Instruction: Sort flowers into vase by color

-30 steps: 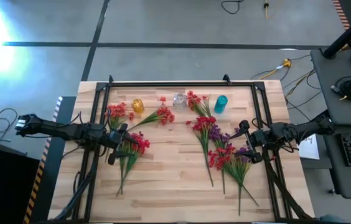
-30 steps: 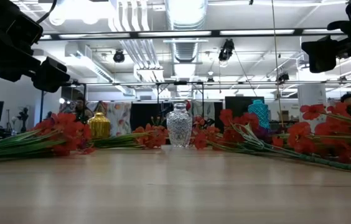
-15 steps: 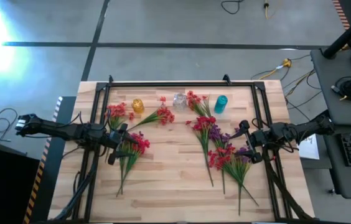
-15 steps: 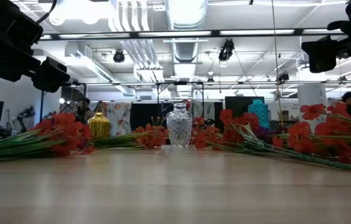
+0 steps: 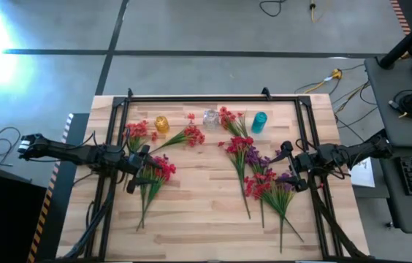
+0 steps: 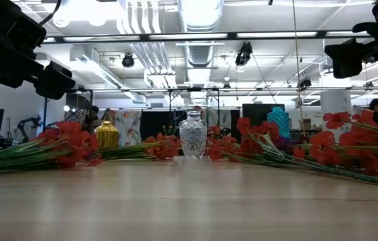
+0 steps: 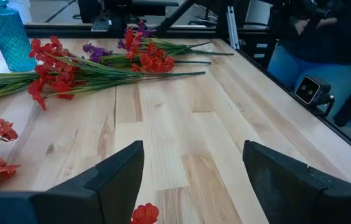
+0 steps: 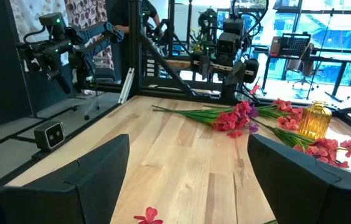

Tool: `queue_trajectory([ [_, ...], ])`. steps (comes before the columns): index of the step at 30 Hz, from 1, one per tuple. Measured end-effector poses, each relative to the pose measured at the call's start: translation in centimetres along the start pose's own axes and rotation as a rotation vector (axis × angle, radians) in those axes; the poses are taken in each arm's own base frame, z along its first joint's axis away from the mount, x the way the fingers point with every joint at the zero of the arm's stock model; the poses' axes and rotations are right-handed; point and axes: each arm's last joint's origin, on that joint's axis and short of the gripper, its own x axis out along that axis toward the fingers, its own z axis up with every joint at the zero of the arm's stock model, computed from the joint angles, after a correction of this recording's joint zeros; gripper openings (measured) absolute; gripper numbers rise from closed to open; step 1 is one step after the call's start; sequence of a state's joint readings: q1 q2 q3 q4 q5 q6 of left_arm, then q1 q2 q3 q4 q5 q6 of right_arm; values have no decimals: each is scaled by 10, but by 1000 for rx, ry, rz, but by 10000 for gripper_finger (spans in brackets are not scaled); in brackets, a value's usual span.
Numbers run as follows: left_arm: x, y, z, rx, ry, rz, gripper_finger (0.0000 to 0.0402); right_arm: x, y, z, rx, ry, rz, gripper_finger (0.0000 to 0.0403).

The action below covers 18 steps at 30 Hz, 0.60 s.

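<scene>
Red and purple flowers [image 5: 264, 179] lie flat in loose bunches on the pale wooden table [image 5: 206, 219], none standing in a vase. On the right half, a mixed bunch spreads with blossoms toward the middle of the table and the far side, and its green stems run toward the near edge, fanning a little. A second red sprig [image 5: 229, 119] lies between the clear glass vase [image 5: 210, 117] and the teal vase [image 5: 259, 121], its stem angled down toward the big bunch. On the left half, a red bunch [image 5: 156, 175] lies with its heads near the left gripper [image 5: 142, 169] and its stems trailing toward the near left corner. Another red sprig [image 5: 190, 135] lies slanted, blossoms toward the clear vase, stem pointing toward the left arm. A small red cluster [image 5: 137, 131] sits just beside the amber vase [image 5: 162, 124].

All three vases stand upright in a row along the far side, well apart from one another. From the low view, the clear vase [image 6: 193, 136] stands in the centre with flowers lying on both sides of it.

The left gripper hovers over the heads of the left bunch, fingers spread and holding nothing. The right gripper [image 5: 288, 166] hangs over the edge of the mixed bunch, fingers also spread wide and empty. A black metal frame [image 5: 213, 98] borders the table.
</scene>
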<state>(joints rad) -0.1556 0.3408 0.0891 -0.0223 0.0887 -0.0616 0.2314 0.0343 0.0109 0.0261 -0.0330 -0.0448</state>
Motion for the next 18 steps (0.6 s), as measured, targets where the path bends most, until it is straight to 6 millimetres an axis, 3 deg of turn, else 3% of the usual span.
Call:
queue_trajectory([
  [12,0,0,0,1,0,0,262,0,0,0,0,0,0,320],
  [18,1,1,0,149,4,21,262,0,0,0,0,-5,-8,320],
])
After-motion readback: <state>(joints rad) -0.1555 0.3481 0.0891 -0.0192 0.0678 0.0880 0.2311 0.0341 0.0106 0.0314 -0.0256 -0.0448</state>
